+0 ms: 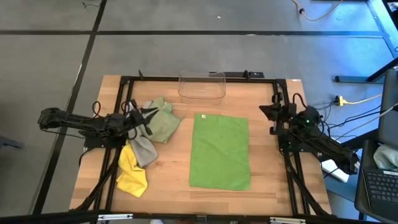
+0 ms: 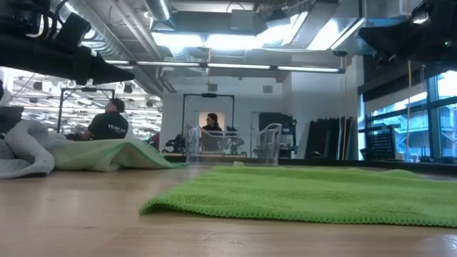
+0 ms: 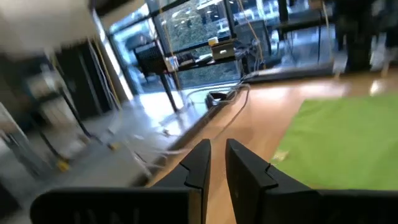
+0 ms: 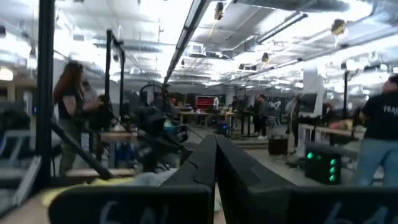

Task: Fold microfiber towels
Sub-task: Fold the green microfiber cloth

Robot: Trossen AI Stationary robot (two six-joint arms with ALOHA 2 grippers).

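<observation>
Nubby matt bright green towel (image 1: 219,151) on smooth wooden table (image 1: 168,171).

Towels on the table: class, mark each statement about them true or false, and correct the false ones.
1. The bright green towel lies spread flat in the middle of the table. True.
2. The yellow towel is inside the clear bin. False: it lies crumpled on the table's left side, near the front edge; no towel shows in the bin.
3. The left gripper is over the towel pile on the left. True.
4. The right gripper holds the grey towel. False: it is shut on nothing, at the table's right edge.
5. The sage towel is folded neatly. False: it lies crumpled.
</observation>
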